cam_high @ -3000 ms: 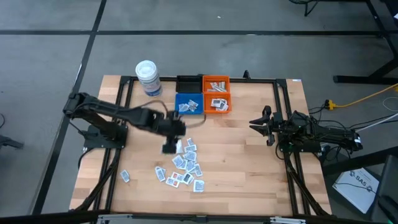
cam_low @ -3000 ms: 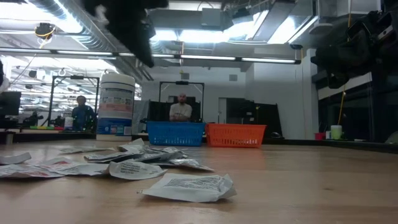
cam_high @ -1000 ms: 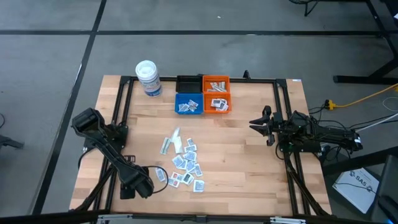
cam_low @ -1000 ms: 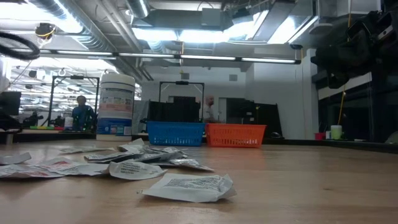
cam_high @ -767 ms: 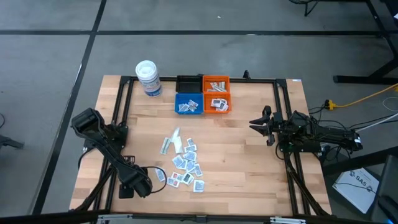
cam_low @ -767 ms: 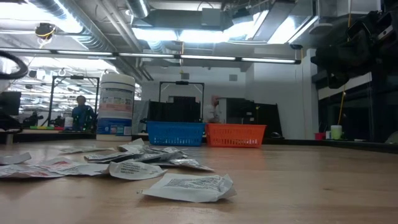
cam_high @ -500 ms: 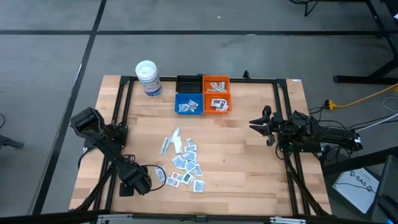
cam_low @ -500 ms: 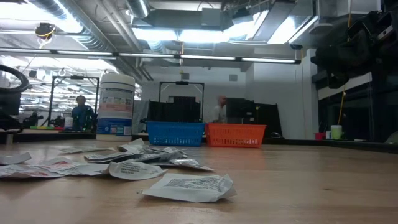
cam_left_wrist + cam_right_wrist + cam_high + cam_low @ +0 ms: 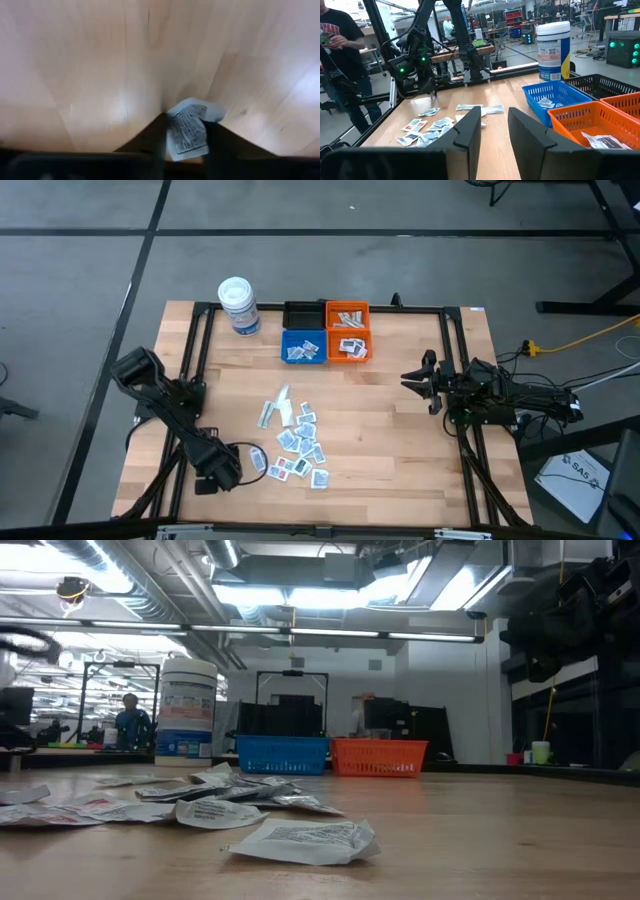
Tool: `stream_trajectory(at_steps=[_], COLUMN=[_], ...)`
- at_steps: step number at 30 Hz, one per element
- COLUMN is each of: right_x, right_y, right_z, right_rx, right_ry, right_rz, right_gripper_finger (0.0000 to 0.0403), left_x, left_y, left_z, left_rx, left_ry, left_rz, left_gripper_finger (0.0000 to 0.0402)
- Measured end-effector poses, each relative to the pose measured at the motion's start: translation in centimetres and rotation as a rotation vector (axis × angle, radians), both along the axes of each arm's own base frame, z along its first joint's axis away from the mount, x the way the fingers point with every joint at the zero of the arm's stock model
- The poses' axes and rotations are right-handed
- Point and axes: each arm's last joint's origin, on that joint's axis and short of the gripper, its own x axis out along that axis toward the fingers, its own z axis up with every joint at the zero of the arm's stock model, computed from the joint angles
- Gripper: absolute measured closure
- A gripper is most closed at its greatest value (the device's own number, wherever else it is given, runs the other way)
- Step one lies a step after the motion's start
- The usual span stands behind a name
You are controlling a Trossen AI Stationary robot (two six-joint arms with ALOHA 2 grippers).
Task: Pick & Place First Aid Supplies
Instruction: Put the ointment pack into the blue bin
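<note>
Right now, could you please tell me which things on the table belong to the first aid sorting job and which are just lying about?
Part of the job:
- loose sachets
- sachet between the left tool fingers
- blue bin
- orange bin

Just lying about:
- white tub
- black bin
- right tool, parked

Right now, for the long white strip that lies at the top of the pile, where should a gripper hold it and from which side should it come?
Probably from straight above, pinching across the narrow width near the middle of the long white strip. It lies flat on the table but its lower end touches the long strips beside it, so its long edges look only partly free.
</note>
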Motion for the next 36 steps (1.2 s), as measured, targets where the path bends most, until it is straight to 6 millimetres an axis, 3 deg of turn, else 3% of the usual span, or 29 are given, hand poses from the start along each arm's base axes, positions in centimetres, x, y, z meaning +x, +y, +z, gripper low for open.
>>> stream_trajectory(at_steps=[4,6,19,30,36], right_x=[0.0,0.0,0.0,0.0,0.0], right_y=[0.0,0.0,0.0,0.0,0.0], right_z=[0.0,0.0,0.0,0.0,0.0], right_rx=[0.0,0.0,0.0,0.0,0.0], right_ry=[0.0,0.0,0.0,0.0,0.0], right_rz=[0.0,0.001,0.0,0.0,0.0], right_gripper_finger=[0.0303,0.0303,0.0303,0.0303,0.0303], left_x=[0.3,0.4,2.7,4.5,6.6], left_y=[0.1,0.2,1.2,3.7,5.9], left_z=[0.7,1.2,4.8,6.8,8.3], left_rx=[0.005,-0.006,-0.158,-0.135,-0.155], left_ry=[-0.096,-0.132,-0.443,-0.625,-0.779], left_rz=[0.004,0.01,0.132,0.254,0.332], left_gripper_finger=[0.0383,0.0395,0.0399,0.0399,0.0399])
